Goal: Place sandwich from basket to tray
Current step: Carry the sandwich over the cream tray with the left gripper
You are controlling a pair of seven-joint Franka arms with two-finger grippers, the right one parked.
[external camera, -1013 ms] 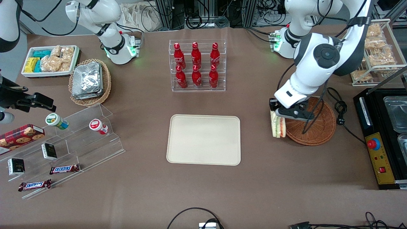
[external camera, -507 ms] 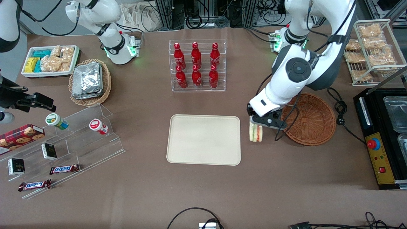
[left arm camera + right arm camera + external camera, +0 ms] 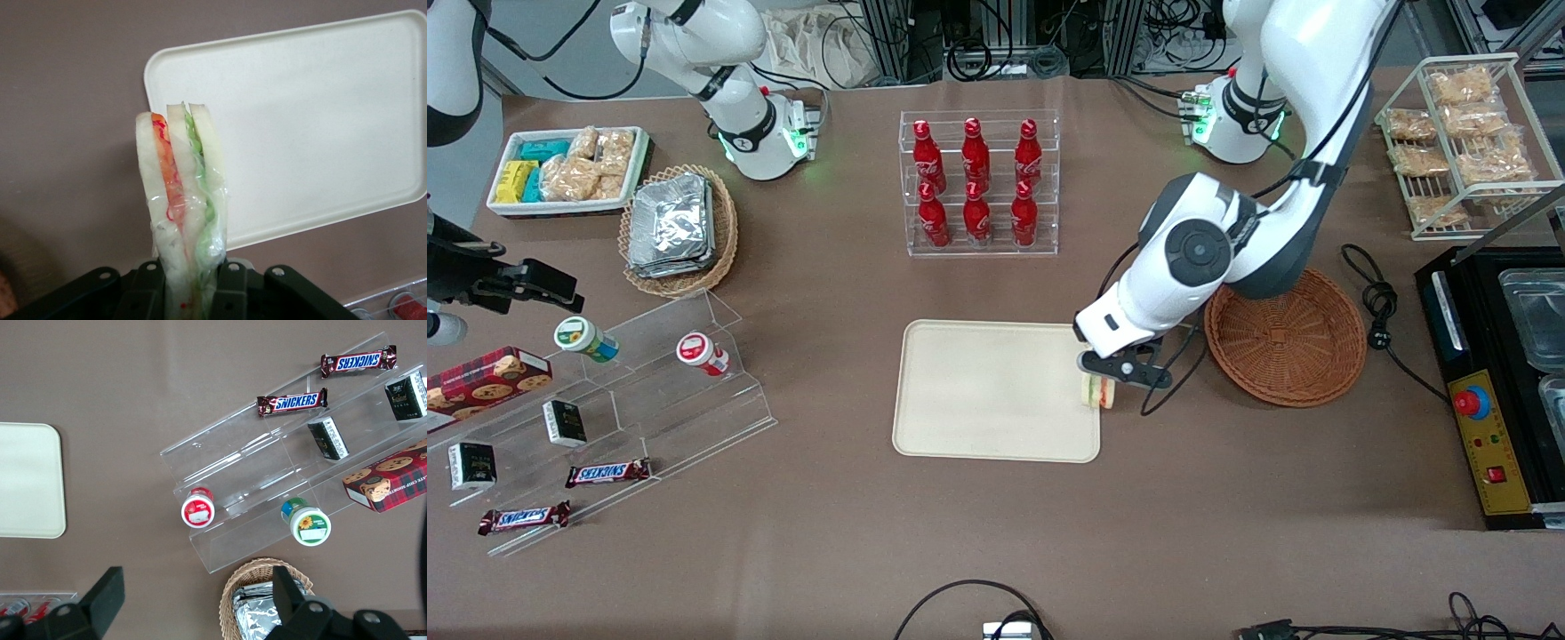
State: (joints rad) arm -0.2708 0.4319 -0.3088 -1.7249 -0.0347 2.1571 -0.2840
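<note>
Over the tray's (image 3: 996, 391) edge nearest the basket (image 3: 1286, 338), the sandwich (image 3: 1098, 391) hangs wrapped in clear film, cut edge pointing away from the hand (image 3: 1107, 378), which is clamped on its base. The basket sits on the surface beside the tray.

Gripper (image 3: 1100, 384) largely hidden in the front view under the working arm's white wrist, fingertips lost against the sandwich (image 3: 1098, 392). In the wrist view, gripper (image 3: 190, 293) cut off by the picture's edge, only the black finger bases showing, clamped on the sandwich (image 3: 181, 200), whose held end disappears between them. Tray (image 3: 320, 120) cropped at one corner by the frame; in the front view, tray (image 3: 996, 391) rim partly covered by the sandwich. Basket's back edge partly masked by the arm. Sandwich wrapping too fine to make out from the front.
</note>
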